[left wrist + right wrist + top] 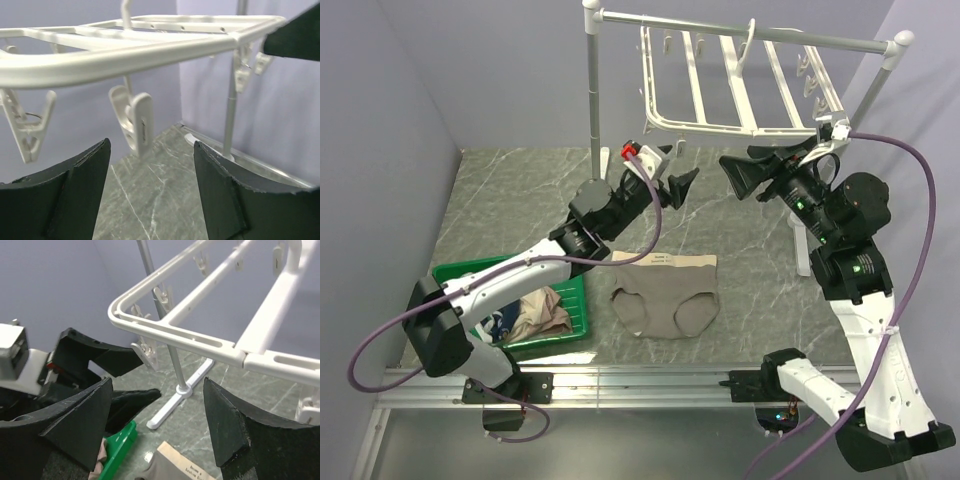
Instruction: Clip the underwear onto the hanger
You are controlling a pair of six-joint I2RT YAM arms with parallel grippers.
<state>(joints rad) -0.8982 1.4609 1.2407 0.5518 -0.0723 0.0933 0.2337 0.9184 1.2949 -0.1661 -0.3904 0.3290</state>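
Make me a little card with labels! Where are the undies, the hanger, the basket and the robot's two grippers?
underwear: flat on the table, untouched
hanger: hung on the pole rack, no clothes clipped
left gripper: fingers open, empty, just below the hanger's clips
right gripper: fingers open, empty, near the hanger's corner
green basket: holds other clothes

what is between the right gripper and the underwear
Only bare table, seen in the top view: nothing sits between the open right gripper and the underwear lying flat on it.
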